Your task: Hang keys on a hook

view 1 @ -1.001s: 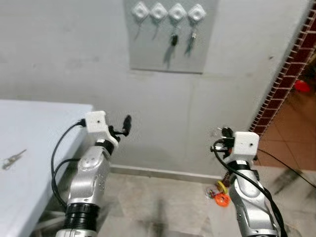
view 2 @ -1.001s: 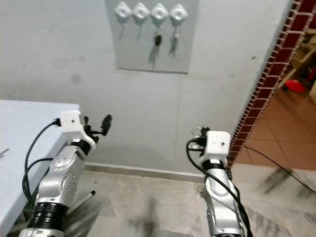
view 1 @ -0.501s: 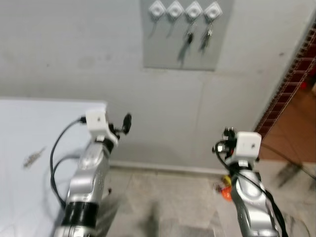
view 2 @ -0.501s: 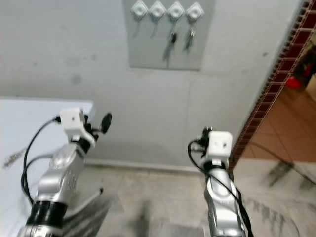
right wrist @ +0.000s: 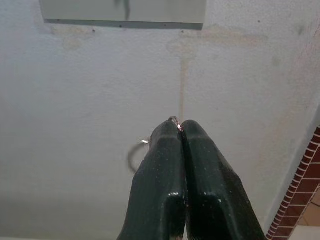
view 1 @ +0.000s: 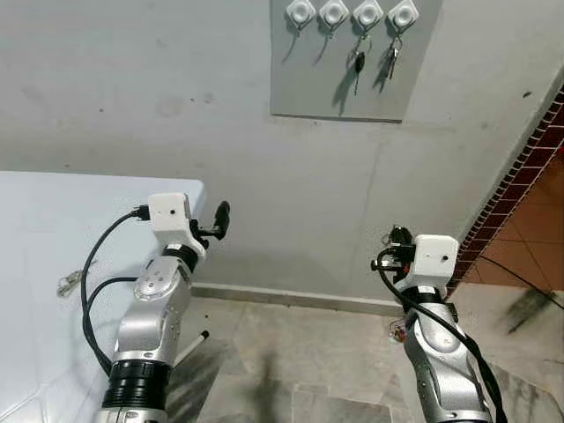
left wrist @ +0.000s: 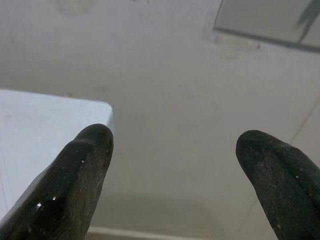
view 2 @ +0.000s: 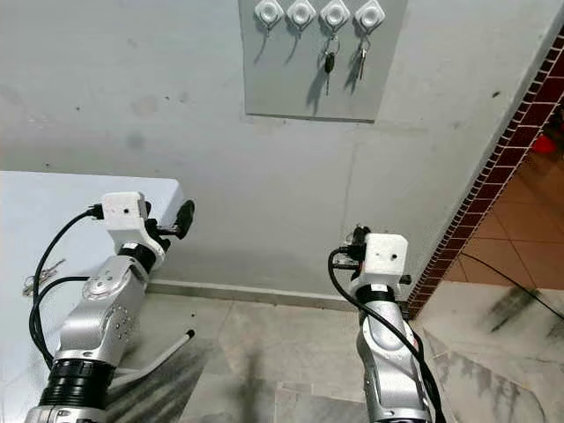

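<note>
Grey plastered wall point(view 1: 176, 79) spans the scene, stained in patches, meeting a mottled stone floor point(view 1: 291, 352) along a pale skirting strip. At the robot's right the wall ends at a brick-red tiled edge point(view 1: 520, 167), with terracotta floor tiles point(view 1: 538, 229) beyond it. A white table point(view 1: 53, 247) stands at the robot's left, its corner close to the wall.

High on the wall hangs a grey panel point(view 1: 352, 79) carrying four white hooks point(view 1: 352, 13) in a row; the two hooks toward the right each bear hanging keys point(view 1: 374, 63), the other two are bare. A small bunch of keys on the table point(view 1: 69, 282) lies well left of the left arm.

Both arms are raised before the wall, below the panel. The left gripper point(left wrist: 172, 170) has its fingers spread wide with nothing between them. The right gripper point(right wrist: 180, 131) has its fingers pressed together, clamped on a thin wire key ring point(right wrist: 136, 152) that loops out beside the fingertips, well below the hooks. A small orange and yellow object point(view 1: 398, 329) lies on the floor behind the right arm.
</note>
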Controlling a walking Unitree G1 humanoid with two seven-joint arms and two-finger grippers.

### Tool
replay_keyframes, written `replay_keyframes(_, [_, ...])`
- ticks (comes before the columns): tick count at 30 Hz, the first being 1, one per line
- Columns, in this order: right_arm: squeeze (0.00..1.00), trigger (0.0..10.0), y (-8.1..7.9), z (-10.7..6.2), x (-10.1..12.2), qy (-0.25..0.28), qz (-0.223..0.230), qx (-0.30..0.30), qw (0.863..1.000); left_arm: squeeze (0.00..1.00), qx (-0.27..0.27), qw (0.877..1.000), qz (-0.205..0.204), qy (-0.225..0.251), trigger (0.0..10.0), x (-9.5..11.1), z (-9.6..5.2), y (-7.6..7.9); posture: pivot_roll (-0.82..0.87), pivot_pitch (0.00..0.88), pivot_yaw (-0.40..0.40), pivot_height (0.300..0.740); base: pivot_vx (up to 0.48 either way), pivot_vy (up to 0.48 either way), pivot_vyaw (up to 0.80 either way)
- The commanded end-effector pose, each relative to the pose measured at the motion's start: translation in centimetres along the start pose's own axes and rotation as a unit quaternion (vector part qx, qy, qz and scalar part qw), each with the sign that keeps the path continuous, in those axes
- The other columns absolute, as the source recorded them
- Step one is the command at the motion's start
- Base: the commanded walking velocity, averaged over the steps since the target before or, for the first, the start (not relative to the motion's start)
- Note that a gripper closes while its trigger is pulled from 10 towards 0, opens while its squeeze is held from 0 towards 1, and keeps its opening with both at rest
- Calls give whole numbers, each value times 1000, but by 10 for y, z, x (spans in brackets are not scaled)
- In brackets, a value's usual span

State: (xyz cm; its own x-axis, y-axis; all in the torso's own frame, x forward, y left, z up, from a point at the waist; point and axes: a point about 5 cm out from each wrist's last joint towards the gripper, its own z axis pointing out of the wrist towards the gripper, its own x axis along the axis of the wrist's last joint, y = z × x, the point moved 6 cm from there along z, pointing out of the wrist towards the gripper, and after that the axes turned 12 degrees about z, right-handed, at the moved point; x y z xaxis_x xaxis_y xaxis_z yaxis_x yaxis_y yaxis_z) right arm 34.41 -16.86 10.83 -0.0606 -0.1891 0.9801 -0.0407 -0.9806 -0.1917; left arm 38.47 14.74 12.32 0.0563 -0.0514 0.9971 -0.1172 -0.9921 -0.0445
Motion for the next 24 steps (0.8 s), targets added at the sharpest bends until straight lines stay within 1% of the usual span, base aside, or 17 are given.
replay_keyframes(1, [0,10000,-3,1,8,12,3,5,1000,0,-2,1000,6,10,10000,5,-1,-3,-13,0,24,740,285,0,0])
replay_keyframes(24, [0,10000,-5,4,8,11,3,9,1000,0,-5,1000,5,13,10000,9,-1,-2,-7,0,17,740,311,0,0])
